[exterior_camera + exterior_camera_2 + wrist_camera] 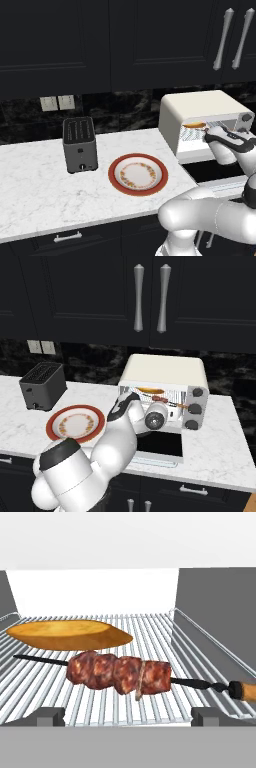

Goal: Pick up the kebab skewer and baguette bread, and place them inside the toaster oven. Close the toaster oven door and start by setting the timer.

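So the gripper (pixel 128 716) is sitting at the mouth of the toaster oven (pixel 200 107) with its jaws spread wide and nothing between them. Right in front of the tips, the kebab skewer (pixel 119 673) is lying across the wire rack (pixel 150 637), and just past it, further in and off to one side, the baguette bread (pixel 67 635) is resting on the same rack. Looks like the loading part isn't quite done. Below the hand, the toaster oven door (pixel 159 446) is hanging open, so once the skewer is pushed further in, the arm probably needs to back out, swing that door up, then go for the timer knob (pixel 194 408). Behind the arm, the red-rimmed plate (pixel 113 176) is sitting bare.
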You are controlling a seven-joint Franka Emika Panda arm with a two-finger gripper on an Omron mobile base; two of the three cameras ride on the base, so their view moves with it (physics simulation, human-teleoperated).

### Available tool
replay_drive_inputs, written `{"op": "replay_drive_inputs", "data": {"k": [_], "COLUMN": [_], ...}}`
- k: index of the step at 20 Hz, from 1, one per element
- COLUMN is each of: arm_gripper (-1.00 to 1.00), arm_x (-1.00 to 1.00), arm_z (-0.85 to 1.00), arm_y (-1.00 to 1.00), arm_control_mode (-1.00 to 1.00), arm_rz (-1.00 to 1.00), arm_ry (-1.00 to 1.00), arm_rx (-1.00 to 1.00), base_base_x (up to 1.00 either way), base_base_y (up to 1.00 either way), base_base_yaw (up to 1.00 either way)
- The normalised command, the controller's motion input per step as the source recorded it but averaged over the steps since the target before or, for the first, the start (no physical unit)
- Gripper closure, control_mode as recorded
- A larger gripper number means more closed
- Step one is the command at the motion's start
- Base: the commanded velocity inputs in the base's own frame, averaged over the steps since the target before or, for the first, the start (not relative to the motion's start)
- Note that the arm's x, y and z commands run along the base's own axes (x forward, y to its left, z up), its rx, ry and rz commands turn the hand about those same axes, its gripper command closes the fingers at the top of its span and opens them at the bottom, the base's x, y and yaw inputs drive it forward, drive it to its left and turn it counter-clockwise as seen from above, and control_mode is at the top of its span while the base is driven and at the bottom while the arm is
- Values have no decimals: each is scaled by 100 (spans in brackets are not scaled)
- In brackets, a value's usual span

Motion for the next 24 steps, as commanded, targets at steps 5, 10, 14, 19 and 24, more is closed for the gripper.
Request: {"op": "replay_drive_inputs", "data": {"k": [5,10,14,19,24], "arm_gripper": [-100,-100,-100,-100,-100], "arm_x": [22,21,20,18,12], "arm_z": [0,0,0,0,0], "arm_y": [0,0,0,0,4], "arm_control_mode": [-100,-100,-100,-100,-100], "arm_rz": [0,0,0,0,0], "arm_ry": [0,0,0,0,0], "arm_rx": [0,0,0,0,0], "base_base_x": [0,0,0,0,0], "base_base_y": [0,0,0,0,0], "base_base_yaw": [0,0,0,0,0]}}
